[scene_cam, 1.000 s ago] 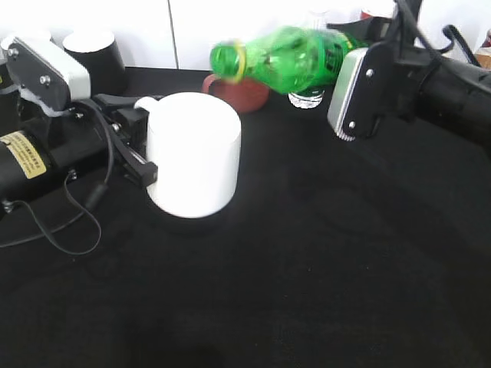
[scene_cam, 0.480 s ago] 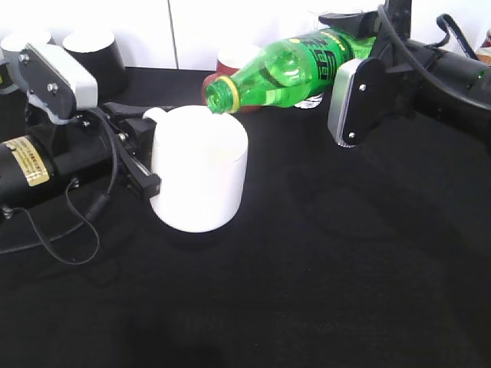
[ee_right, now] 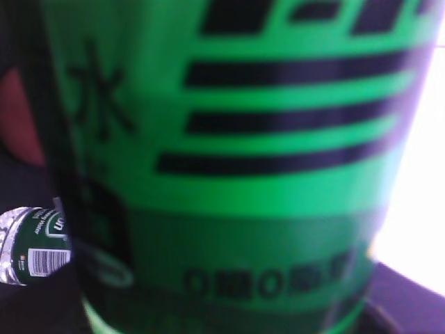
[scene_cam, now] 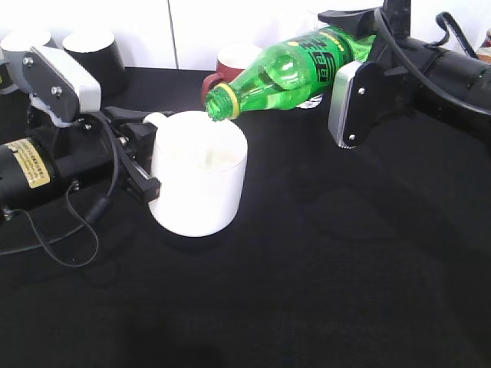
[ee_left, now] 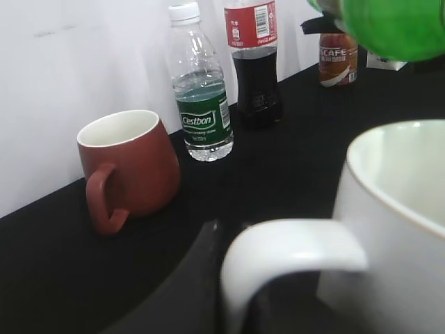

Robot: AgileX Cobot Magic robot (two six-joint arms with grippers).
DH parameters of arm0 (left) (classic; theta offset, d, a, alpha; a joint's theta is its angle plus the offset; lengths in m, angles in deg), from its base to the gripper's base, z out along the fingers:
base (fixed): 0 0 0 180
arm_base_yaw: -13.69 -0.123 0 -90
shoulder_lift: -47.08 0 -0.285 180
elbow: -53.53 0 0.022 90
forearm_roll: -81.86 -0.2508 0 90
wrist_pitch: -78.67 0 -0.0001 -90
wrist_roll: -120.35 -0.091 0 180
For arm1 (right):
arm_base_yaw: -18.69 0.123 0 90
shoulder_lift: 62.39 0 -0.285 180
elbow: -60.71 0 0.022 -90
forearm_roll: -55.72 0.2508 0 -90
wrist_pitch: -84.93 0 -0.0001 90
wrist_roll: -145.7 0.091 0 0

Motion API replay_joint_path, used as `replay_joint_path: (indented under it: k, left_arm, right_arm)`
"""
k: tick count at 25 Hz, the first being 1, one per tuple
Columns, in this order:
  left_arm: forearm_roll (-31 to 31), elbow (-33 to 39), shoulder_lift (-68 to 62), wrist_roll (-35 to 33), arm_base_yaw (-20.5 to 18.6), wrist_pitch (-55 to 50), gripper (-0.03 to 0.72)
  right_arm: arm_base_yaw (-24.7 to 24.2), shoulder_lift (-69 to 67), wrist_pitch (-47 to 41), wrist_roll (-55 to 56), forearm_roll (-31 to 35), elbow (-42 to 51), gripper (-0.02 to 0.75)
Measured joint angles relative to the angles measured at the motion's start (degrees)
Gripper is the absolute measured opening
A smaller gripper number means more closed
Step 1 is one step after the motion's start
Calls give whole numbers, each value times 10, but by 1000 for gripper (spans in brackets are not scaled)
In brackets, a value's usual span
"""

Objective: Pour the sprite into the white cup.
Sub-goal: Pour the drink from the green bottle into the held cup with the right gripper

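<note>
The sprite bottle [scene_cam: 288,67] is tilted with its open neck down to the left, over the far rim of the white cup [scene_cam: 201,188]. My right gripper [scene_cam: 354,46] is shut on the bottle's labelled body, which fills the right wrist view [ee_right: 236,160]. My left gripper [scene_cam: 144,153] is shut on the cup's handle [ee_left: 292,250]; the cup is held above the black table. The cup rim [ee_left: 396,174] and the green bottle [ee_left: 396,24] show in the left wrist view. The cup's inside looks pale; I cannot tell whether liquid flows.
A terracotta-red mug [scene_cam: 234,65] [ee_left: 128,167] stands behind the cup. A clear water bottle [ee_left: 201,90] [ee_right: 35,243], a dark cola bottle [ee_left: 254,62] and a small brown bottle [ee_left: 338,59] stand at the back wall. Two dark cups [scene_cam: 92,57] are at far left.
The bottle has tipped from nearly level and higher to neck-down over the cup rim. The cup and left gripper shifted slightly down.
</note>
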Motion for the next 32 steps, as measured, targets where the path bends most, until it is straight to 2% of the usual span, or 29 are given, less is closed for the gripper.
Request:
replay_joint_path:
  k: [32]
  left_arm:
    - [-7, 0, 0, 0, 0, 3, 42]
  right_arm:
    - [0, 0, 1, -47, 25, -8, 429]
